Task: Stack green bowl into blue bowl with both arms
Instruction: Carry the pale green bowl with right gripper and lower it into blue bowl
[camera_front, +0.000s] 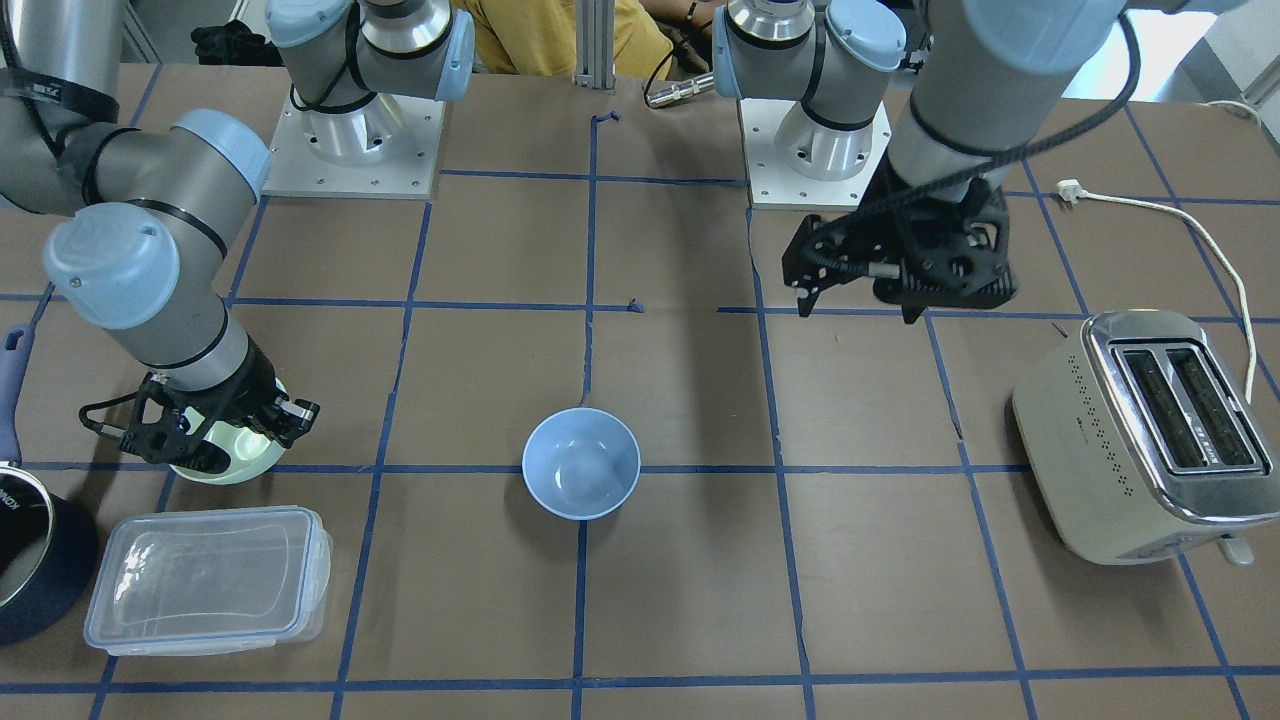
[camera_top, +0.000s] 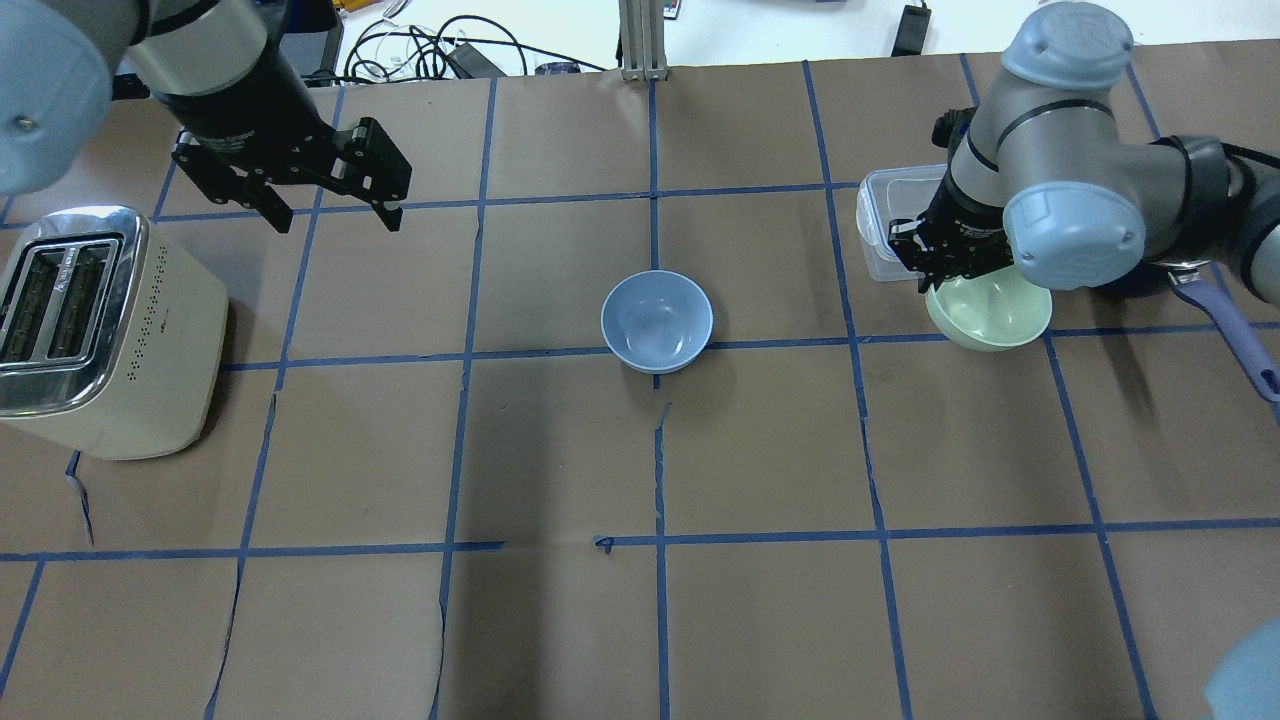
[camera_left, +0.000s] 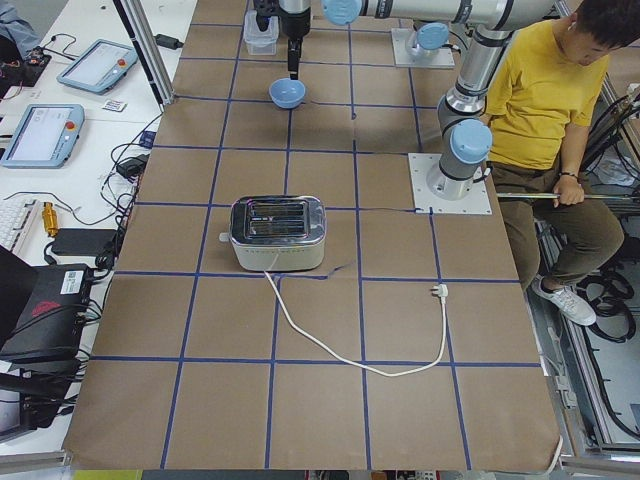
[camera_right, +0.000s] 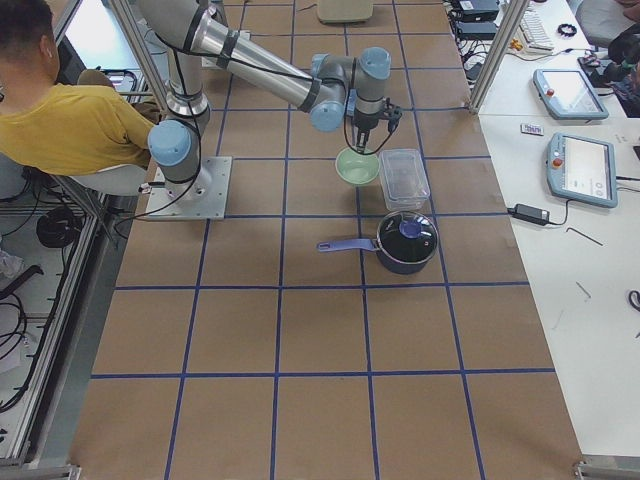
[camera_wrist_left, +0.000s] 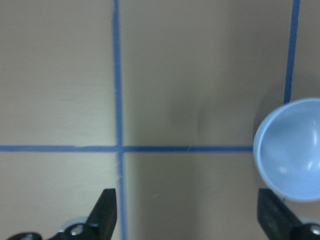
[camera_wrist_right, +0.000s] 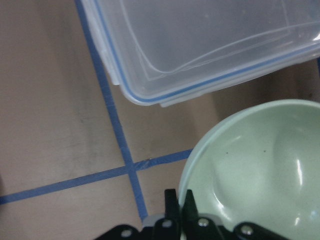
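The pale green bowl (camera_top: 995, 315) is over the table's right side, next to a clear container. My right gripper (camera_top: 938, 278) is shut on its near rim. The right wrist view shows the fingers (camera_wrist_right: 176, 207) pinched over the green bowl's (camera_wrist_right: 260, 165) edge. The bowl is lifted off the table. The blue bowl (camera_top: 657, 320) stands upright and empty at the table's middle (camera_front: 581, 463). My left gripper (camera_top: 336, 220) hovers open and empty, far to the left of the blue bowl (camera_wrist_left: 292, 150), its jaws wide apart.
A clear lidded container (camera_top: 890, 220) lies just beyond the green bowl. A dark blue saucepan (camera_front: 30, 560) stands beside it. A cream toaster (camera_top: 95, 330) stands at the left with its cord (camera_front: 1200, 230) trailing. A person in yellow (camera_left: 540, 90) sits by the robot's bases.
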